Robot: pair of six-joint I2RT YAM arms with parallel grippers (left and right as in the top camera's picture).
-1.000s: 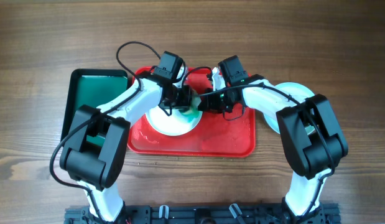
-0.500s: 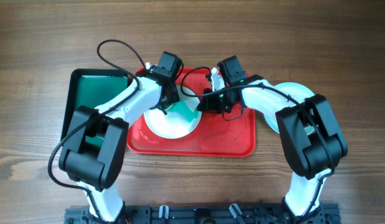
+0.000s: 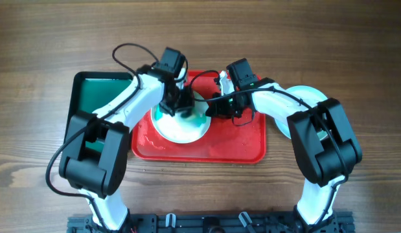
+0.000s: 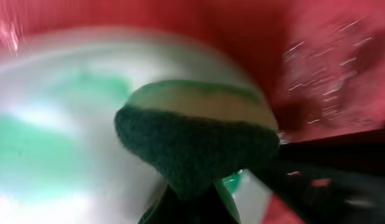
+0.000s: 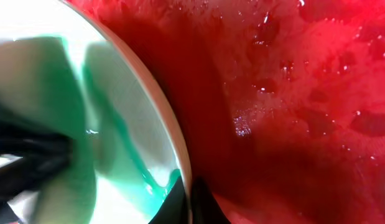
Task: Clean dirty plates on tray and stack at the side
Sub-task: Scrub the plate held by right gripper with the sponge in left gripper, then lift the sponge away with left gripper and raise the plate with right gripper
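A white plate [image 3: 182, 127] with a green smear lies on the left part of the red tray [image 3: 232, 147]. My left gripper [image 3: 176, 105] is shut on a dark green sponge [image 4: 198, 146] and holds it just above the plate's far side; the left wrist view shows the plate [image 4: 49, 155] blurred. My right gripper [image 3: 210, 107] is shut on the plate's right rim [image 5: 173, 149]; its fingers [image 5: 190, 200] pinch the edge, with wet tray [image 5: 292, 112] beside. A pale aqua plate [image 3: 302, 98] lies off the tray at the right, partly hidden by my right arm.
A dark green tray [image 3: 100, 97] lies left of the red tray. The red tray's surface is wet with droplets. Wooden table [image 3: 317, 39] surrounds both trays. Both arms cross over the red tray's far half.
My left gripper with the sponge has swept across the plate, first left, then back to the plate's far middle. My right gripper has stayed on the plate's rim.
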